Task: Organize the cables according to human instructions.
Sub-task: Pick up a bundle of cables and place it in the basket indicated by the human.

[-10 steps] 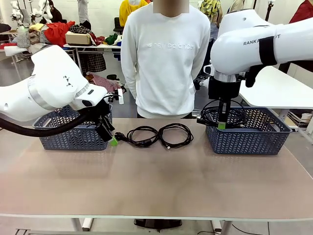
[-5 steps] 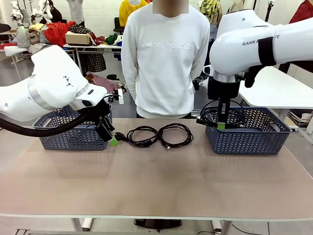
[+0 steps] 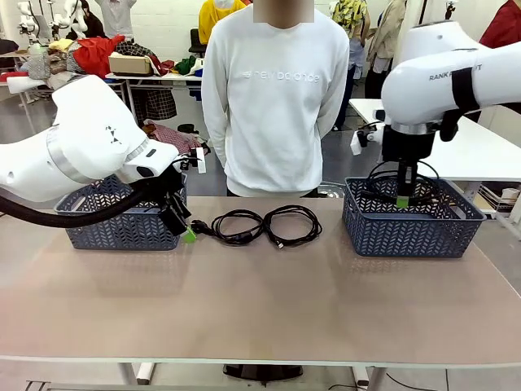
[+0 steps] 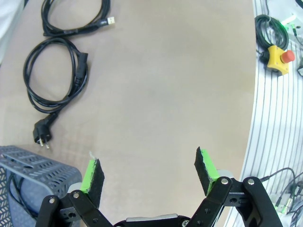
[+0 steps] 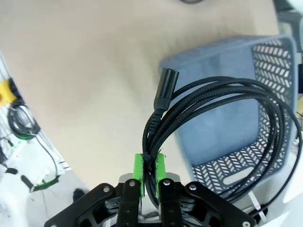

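Two coiled black cables (image 3: 238, 226) (image 3: 293, 224) lie side by side on the table in front of the person. In the left wrist view one coil (image 4: 54, 75) has a plug end (image 4: 41, 137), and the other coil (image 4: 75, 19) lies beyond it. My left gripper (image 3: 186, 224) (image 4: 149, 165) is open well above the table, beside the left basket (image 3: 122, 232) and short of the plug. My right gripper (image 3: 401, 197) (image 5: 149, 171) is shut on a third coiled cable (image 3: 376, 186) (image 5: 222, 109), which hangs over the right basket (image 3: 411, 232) (image 5: 270, 52).
The person stands at the far side, hands behind the back. A yellow emergency-stop button (image 4: 279, 59) sits past the table's near edge. The near half of the table is bare.
My right arm has carried its cable rightward, from the right basket's left rim to over the basket's middle. The left arm and the two table cables have not moved.
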Controlling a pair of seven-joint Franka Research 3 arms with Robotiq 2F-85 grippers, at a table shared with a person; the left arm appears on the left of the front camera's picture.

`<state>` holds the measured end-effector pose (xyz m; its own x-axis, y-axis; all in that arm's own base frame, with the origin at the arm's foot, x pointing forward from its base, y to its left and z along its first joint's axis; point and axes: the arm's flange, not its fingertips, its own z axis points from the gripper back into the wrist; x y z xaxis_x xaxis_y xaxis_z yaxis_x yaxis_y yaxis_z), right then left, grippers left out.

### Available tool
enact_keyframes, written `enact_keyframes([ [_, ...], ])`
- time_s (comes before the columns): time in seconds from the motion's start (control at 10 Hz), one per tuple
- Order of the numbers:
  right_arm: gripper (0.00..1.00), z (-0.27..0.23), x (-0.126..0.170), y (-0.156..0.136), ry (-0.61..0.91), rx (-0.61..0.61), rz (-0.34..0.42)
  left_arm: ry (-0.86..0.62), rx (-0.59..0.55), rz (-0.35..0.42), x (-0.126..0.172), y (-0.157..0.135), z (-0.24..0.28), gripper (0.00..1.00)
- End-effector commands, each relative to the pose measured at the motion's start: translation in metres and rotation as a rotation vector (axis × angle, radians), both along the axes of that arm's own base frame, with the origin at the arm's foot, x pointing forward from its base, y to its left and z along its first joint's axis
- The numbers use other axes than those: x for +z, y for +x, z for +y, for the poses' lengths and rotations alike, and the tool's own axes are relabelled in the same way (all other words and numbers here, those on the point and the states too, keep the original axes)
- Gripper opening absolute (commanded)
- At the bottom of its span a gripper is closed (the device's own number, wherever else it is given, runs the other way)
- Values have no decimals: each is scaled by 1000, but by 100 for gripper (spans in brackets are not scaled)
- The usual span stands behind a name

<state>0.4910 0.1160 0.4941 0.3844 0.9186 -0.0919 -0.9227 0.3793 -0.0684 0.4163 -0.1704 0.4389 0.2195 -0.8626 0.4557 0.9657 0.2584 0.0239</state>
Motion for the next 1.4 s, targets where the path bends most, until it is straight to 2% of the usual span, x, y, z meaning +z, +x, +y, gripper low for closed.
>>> enact_keyframes([
  [0.0,12,-20,-5,20,28,61,-23,-1,4,-3,1,0,2,100],
  [0.2,12,-43,-11,37,36,112,-33,-1,4,-3,1,0,2,100],
  [0.7,12,-68,-22,80,40,113,-26,-1,4,-3,1,0,2,100],
  [1.3,12,-66,-32,88,35,101,19,-1,4,-3,1,0,2,100],
])
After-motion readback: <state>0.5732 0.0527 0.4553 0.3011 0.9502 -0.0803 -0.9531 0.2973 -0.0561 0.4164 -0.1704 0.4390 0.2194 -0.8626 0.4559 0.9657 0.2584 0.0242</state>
